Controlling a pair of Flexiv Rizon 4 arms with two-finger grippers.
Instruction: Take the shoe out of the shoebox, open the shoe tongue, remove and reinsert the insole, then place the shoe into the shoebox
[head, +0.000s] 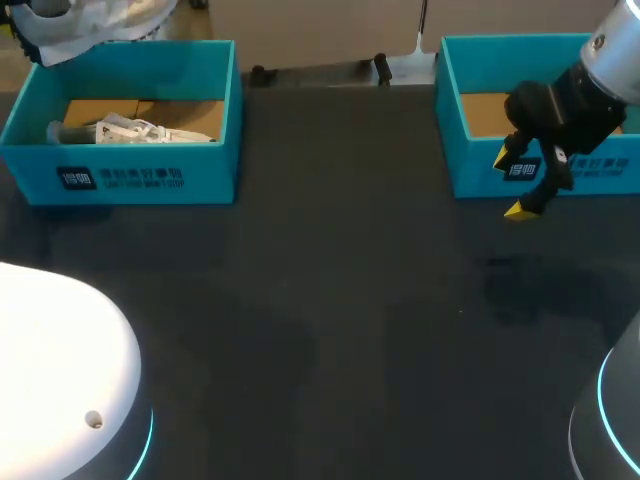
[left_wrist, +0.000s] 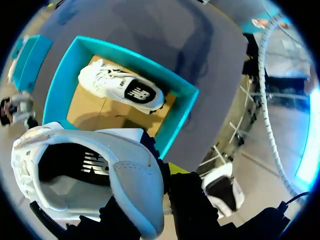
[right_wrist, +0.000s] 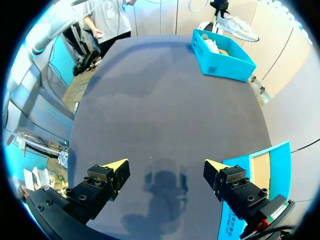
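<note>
The white shoe (left_wrist: 100, 170) is hanging in the air above the left shoebox (head: 150, 180), with its opening turned toward the left wrist camera. The left gripper (left_wrist: 165, 195) is clamping the wall of the shoe's collar between its 2 fingers. A second white shoe (left_wrist: 120, 87) is standing upright on the cardboard floor of that box, below the held shoe. The right gripper (right_wrist: 165, 167) is hovering over the dark surface (head: 330, 330), its 2 fingers spread wide with nothing between them. It is sitting just in front of the right shoebox (head: 470, 175), well apart from both shoes.
</note>
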